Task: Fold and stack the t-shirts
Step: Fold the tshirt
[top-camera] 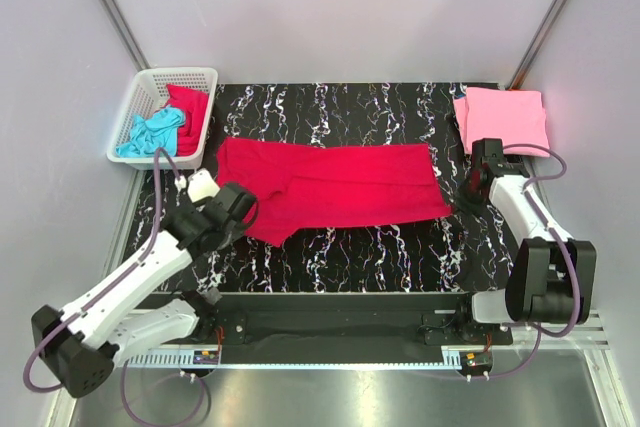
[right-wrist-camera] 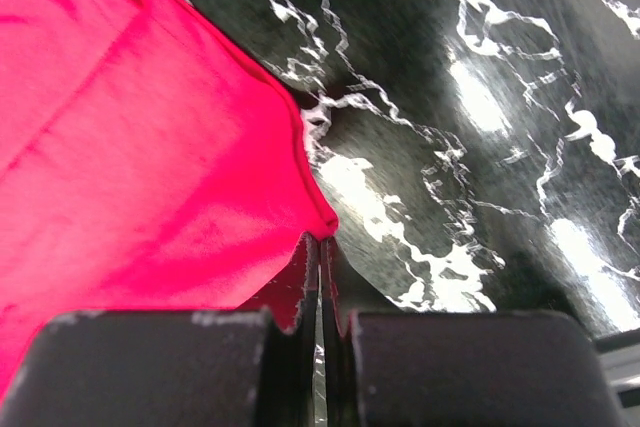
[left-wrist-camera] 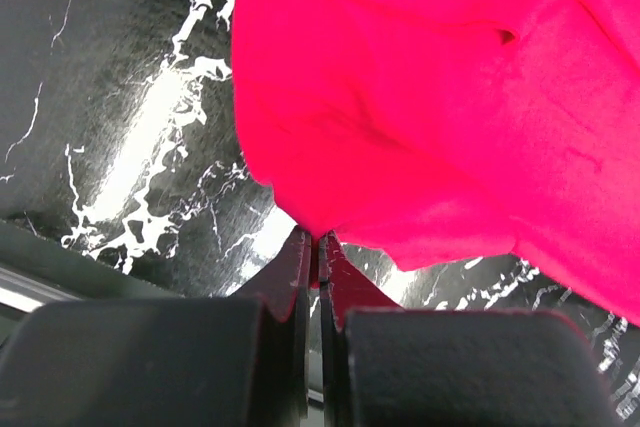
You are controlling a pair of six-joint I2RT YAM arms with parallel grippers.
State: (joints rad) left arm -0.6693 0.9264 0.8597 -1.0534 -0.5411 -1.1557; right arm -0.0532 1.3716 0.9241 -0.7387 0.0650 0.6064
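a crimson red t-shirt (top-camera: 330, 187) lies spread lengthwise across the middle of the black marble-patterned table (top-camera: 360, 247), partly folded, with a flap drooping toward the near edge at its left end. the left gripper (top-camera: 250, 213) has its jaws pressed together on the near left edge of that shirt; in the left wrist view the fingertips (left-wrist-camera: 305, 257) meet on a small peak of red cloth (left-wrist-camera: 430, 107). the right gripper (top-camera: 468, 197) pinches the shirt's near right corner, and the right wrist view shows the hem (right-wrist-camera: 150, 147) running down into the closed fingers (right-wrist-camera: 300, 267).

at the far right corner a folded light pink t-shirt (top-camera: 505, 117) lies flat, just beyond the right gripper and apart from the crimson one. at the far left a white lattice basket (top-camera: 150, 79) sits partly off the table's edge, holding a crumpled turquoise t-shirt (top-camera: 150, 135) and another red t-shirt (top-camera: 190, 107). the basket's near corner is close to the crimson shirt's far left corner, just beyond the left arm's wrist.
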